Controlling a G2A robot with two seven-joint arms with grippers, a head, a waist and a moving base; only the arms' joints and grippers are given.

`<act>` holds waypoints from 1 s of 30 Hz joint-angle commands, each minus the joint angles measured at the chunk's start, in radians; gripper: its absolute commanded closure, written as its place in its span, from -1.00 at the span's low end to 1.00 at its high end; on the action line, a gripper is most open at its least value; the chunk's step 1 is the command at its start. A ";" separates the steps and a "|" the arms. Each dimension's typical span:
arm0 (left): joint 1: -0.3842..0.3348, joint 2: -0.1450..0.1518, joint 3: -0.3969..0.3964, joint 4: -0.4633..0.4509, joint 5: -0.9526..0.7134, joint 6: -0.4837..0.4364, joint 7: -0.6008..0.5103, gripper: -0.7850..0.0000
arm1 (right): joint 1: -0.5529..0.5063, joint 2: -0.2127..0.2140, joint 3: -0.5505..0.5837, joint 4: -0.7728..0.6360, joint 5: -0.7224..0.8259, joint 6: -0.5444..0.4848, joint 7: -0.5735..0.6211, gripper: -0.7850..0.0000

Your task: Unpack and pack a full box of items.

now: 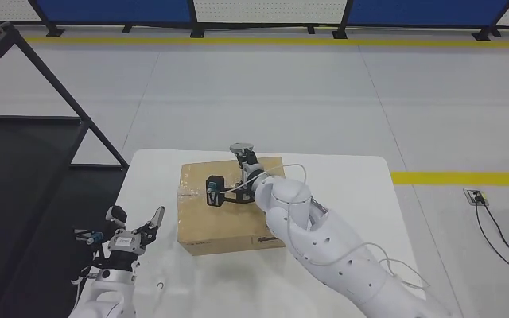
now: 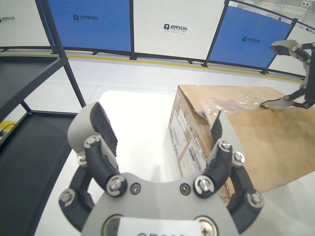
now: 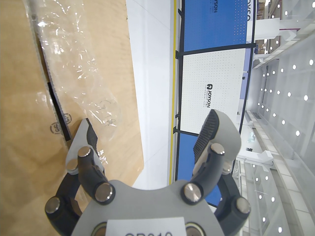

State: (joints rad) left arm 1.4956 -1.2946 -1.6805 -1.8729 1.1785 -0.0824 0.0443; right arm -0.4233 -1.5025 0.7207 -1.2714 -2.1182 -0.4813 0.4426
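A brown cardboard box (image 1: 227, 208) sits in the middle of the white table (image 1: 350, 191), with wrinkled clear tape (image 3: 73, 62) along its top seam. My right gripper (image 1: 243, 155) is open over the box's far edge. One fingertip (image 3: 88, 133) rests on the box top (image 3: 24, 160) at the seam, where a dark gap shows; the other finger (image 3: 211, 128) stands free in the air. The left wrist view shows this too, with the right gripper (image 2: 288, 74) on the box (image 2: 258, 143). My left gripper (image 2: 160, 128) is open and empty, low beside the box's near left corner (image 1: 137, 216).
A black metal shelf rack (image 1: 40, 159) stands just left of the table (image 2: 137, 114), close to my left arm. Blue and white fence panels (image 2: 172, 25) line the far side of the floor. Bare table surface lies right of the box.
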 commanded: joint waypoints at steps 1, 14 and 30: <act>0.002 0.000 -0.002 0.000 -0.002 0.001 0.002 -1.00 | -0.001 -0.005 -0.003 0.006 -0.007 0.027 -0.004 -1.00; 0.012 0.002 -0.014 0.001 -0.010 0.002 0.013 -1.00 | 0.008 -0.035 -0.002 0.054 -0.006 0.077 -0.086 -1.00; 0.012 0.005 -0.030 0.000 -0.025 0.000 0.013 -1.00 | 0.000 -0.049 -0.002 0.044 -0.093 0.000 -0.070 1.00</act>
State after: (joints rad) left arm 1.5080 -1.2901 -1.7098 -1.8725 1.1549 -0.0828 0.0581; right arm -0.4197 -1.5528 0.7169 -1.2194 -2.2039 -0.4707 0.3717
